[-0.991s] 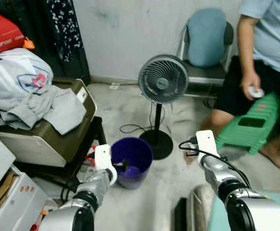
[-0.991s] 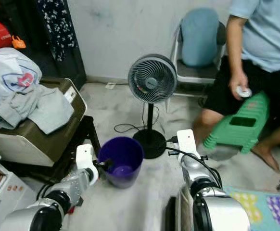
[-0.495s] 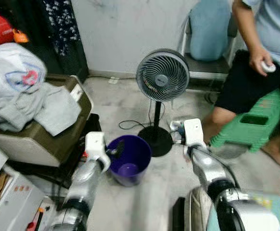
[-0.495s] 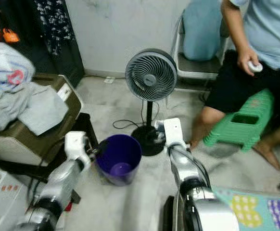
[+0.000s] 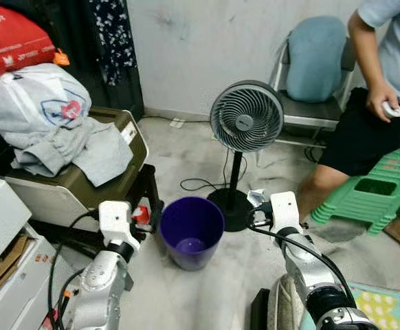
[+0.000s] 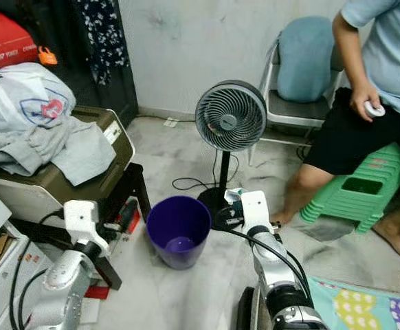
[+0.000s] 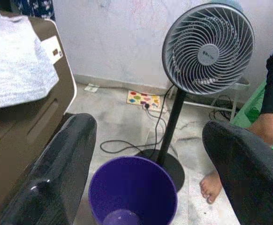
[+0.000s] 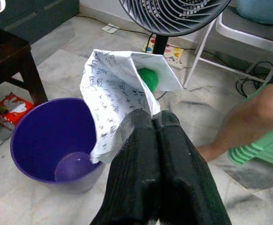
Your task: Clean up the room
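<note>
Purple bin (image 5: 192,232) — one; paper (image 8: 120,91) — one, in right hand (image 8: 156,123).

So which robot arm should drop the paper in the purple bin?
The right gripper, probably. It is already shut on the crumpled paper, close beside the purple bin. The left gripper is open and holds nothing.

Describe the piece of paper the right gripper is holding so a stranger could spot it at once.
Start at the standing fan in the middle of the floor, then drop to its round black base. Just right of that base, beside the purple bin, the right gripper pinches a white paper. It is crumpled, covered in small dark print and wraps something green.
</note>
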Available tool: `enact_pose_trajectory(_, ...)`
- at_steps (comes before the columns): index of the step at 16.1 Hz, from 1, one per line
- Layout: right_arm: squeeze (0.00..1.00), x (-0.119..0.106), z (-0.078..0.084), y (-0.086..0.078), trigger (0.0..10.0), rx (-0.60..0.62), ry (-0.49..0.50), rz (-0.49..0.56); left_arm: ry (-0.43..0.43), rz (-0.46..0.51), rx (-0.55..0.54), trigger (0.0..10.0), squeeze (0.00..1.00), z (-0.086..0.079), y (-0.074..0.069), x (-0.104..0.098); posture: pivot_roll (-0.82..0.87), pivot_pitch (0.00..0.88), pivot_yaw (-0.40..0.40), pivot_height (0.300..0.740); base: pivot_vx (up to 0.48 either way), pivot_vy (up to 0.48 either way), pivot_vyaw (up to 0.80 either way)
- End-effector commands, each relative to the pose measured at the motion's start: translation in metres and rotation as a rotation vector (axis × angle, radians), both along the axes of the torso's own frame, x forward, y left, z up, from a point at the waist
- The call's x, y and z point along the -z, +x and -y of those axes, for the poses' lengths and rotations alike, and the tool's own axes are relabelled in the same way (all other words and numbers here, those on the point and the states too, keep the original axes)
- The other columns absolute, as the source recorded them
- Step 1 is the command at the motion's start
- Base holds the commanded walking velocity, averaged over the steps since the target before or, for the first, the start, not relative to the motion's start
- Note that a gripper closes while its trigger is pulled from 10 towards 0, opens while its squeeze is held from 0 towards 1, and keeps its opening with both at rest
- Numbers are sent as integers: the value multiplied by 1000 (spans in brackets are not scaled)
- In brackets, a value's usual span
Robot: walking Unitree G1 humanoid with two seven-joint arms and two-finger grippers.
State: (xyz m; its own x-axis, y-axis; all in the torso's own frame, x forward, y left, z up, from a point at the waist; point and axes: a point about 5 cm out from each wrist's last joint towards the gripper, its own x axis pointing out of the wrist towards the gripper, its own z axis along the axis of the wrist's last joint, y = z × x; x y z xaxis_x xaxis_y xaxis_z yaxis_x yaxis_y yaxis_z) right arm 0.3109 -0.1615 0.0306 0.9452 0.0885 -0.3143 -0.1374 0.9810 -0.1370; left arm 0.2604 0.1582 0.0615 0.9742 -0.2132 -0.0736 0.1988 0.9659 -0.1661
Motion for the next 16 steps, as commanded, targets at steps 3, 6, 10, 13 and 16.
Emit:
enact_pose_trajectory(3, 0, -5, -3, 0, 10000, -20, -5, 6, -16, -26, 20, 10000, 0, 0, -6, -3, -69, 0, -11, 740, 0, 0, 0)
enact_pose_trajectory(6, 0, -7, -6, -1, 10000, -28, -6, 8, -19, -42, 42, 10000, 0, 4, -9, -7, -70, 0, -6, 740, 331, 0, 0)
enact_pose_trajectory(10, 0, -10, -9, -1, 10000, -37, -7, 11, -21, -54, 55, 10000, 0, 5, -10, -10, -69, 0, -7, 740, 388, 0, 398)
enact_pose_trajectory(13, 0, -11, -10, -1, 10000, -41, -7, 11, -18, -63, 60, 10000, 0, 5, -10, -11, -69, 0, -5, 740, 407, 0, 373)
enact_pose_trajectory(16, 0, -12, -11, 0, 10000, -40, -6, 9, -15, -63, 67, 10000, 0, 6, -8, -12, -71, 0, -2, 740, 400, 0, 0)
